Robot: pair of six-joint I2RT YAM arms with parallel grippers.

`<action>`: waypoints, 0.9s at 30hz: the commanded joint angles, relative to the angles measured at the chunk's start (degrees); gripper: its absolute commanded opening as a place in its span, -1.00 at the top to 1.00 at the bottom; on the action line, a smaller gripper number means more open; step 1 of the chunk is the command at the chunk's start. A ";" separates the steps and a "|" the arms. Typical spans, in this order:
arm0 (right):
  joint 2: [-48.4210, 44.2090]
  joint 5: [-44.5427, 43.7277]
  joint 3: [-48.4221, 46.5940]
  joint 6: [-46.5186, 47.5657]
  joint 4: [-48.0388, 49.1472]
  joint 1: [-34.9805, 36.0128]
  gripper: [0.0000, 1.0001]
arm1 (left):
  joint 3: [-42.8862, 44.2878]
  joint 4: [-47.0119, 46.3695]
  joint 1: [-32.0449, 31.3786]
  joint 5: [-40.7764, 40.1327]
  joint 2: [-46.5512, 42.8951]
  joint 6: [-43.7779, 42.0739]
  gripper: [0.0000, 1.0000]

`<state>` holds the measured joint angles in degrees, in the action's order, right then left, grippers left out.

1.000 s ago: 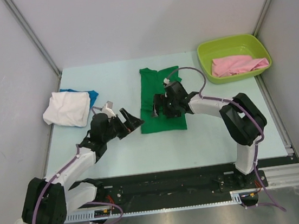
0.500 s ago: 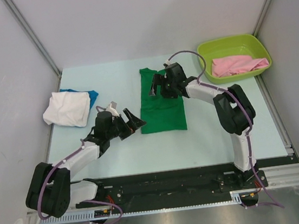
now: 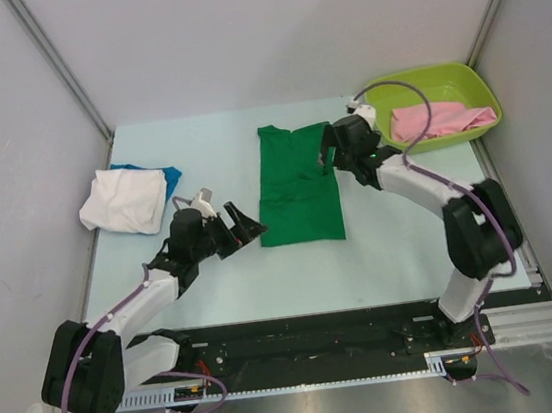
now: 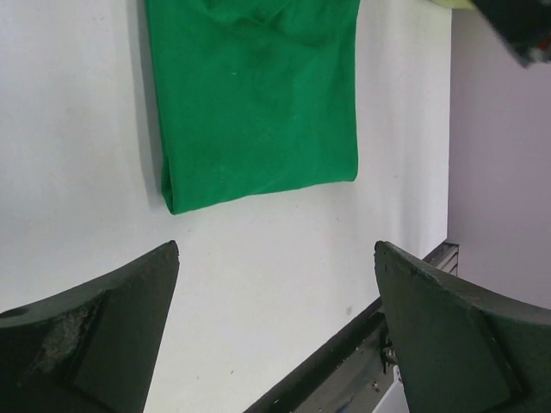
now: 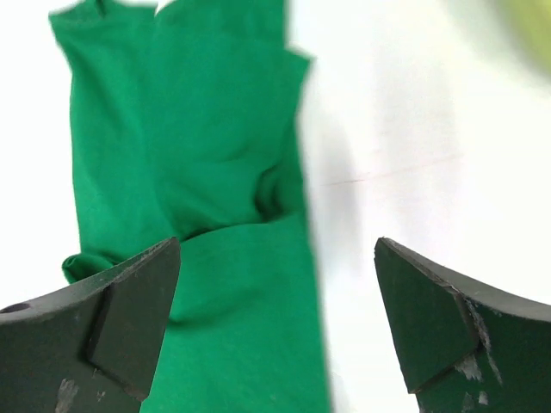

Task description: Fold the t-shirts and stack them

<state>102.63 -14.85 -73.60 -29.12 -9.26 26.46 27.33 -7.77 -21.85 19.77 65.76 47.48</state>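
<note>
Green t-shirt (image 3: 297, 186) lies at centre of desk (image 3: 391, 243) as a narrow lengthwise strip; left jaws spread, empty, off its 8 o'clock corner, right jaws spread, empty, at its 2 o'clock edge, likely posed for the crosswise fold, then stacking onto white t-shirt (image 3: 124, 200) at 9 o'clock.
</note>
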 commanded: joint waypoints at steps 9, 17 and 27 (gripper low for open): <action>-28.08 -1.44 23.21 -3.30 -11.75 -3.61 -0.99 | -6.59 4.79 -1.53 -2.10 -2.57 -2.75 -0.99; -44.25 10.27 32.73 -6.02 -10.34 -0.44 -0.99 | -6.94 0.04 -2.15 -3.77 1.91 -0.38 -0.98; -50.68 15.03 41.43 -10.87 -8.50 2.90 -0.99 | -3.17 -1.89 -4.78 -6.85 16.76 1.64 -0.74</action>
<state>53.32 -2.00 -33.52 -38.09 -19.31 28.25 24.32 -12.03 -25.32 16.69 77.30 48.86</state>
